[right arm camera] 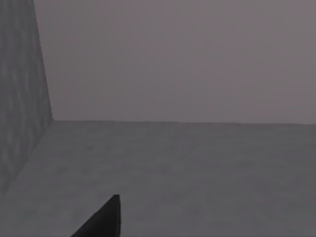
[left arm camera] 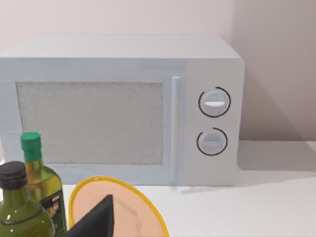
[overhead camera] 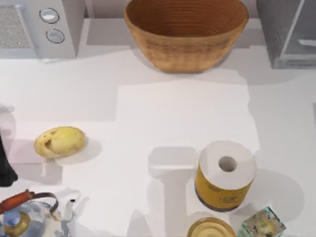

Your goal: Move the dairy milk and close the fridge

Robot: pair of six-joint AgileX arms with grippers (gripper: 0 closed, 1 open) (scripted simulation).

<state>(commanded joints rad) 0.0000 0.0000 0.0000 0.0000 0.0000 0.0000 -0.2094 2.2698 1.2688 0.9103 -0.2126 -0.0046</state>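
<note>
The dairy milk is out of view. The fridge [overhead camera: 289, 34] stands at the table's far right corner, with dark grey speckled sides and a pale panel. In the right wrist view, a dark part of my right gripper [right arm camera: 101, 219] sits low before a dim grey space with a flat floor, a plain back wall and a speckled grey side wall [right arm camera: 19, 98]. My left arm [overhead camera: 6, 170] is at the table's left edge. In the left wrist view, a dark part of my left gripper [left arm camera: 98, 219] faces the microwave [left arm camera: 123, 108].
The microwave [overhead camera: 39, 27] is at the far left and a wicker basket [overhead camera: 186, 32] at the far middle. A potato [overhead camera: 59, 141], a teapot [overhead camera: 27, 217], a yellow-wrapped paper roll [overhead camera: 224, 175], a yellow-lidded jar [overhead camera: 211, 228] and a glass cube [overhead camera: 263, 224] lie nearer. Two oil bottles [left arm camera: 29, 197] and a yellow-rimmed plate [left arm camera: 123, 212] stand before the microwave.
</note>
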